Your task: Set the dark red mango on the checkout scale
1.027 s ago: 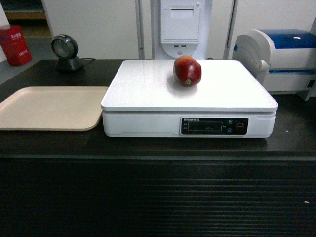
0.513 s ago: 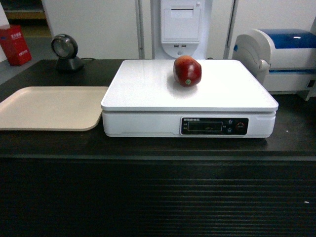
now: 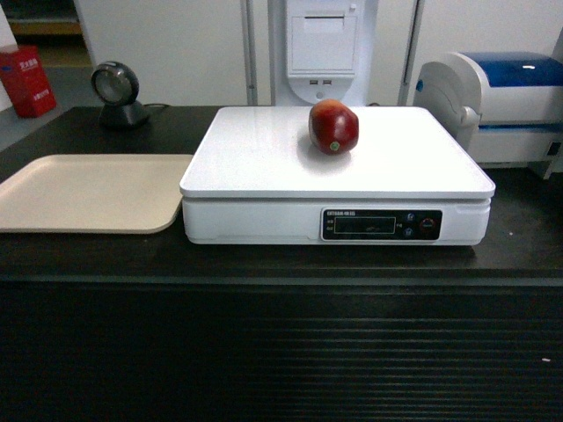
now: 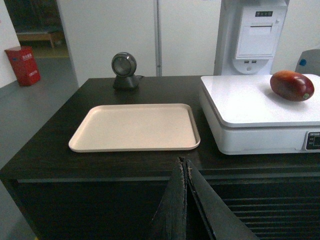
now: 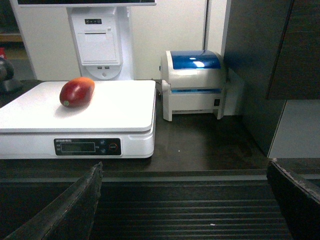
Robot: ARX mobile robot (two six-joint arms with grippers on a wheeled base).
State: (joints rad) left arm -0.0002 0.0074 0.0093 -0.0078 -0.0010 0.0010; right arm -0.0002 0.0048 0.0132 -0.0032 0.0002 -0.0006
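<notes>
The dark red mango [image 3: 333, 126] lies on the flat top of the white scale [image 3: 264, 167], toward its back middle, with its green sticker dot facing me. It also shows in the left wrist view as the mango [image 4: 292, 85] on the scale [image 4: 250, 107], and in the right wrist view as the mango [image 5: 77, 91] on the scale [image 5: 115, 107]. The scale stands on the black checkout counter [image 3: 281, 264]. My left gripper [image 4: 184, 162] is shut and empty, low in front of the counter's edge. My right gripper [image 5: 184, 172] is open wide before the ribbed front panel. Neither gripper appears in the head view.
A beige tray [image 3: 88, 192] lies left of the scale. A round black scanner [image 3: 115, 92] stands at the back left. A white-and-blue printer [image 3: 501, 101] sits to the right, and a white kiosk printer [image 3: 323, 44] rises behind the scale. A dark cabinet [image 5: 260, 60] flanks the right.
</notes>
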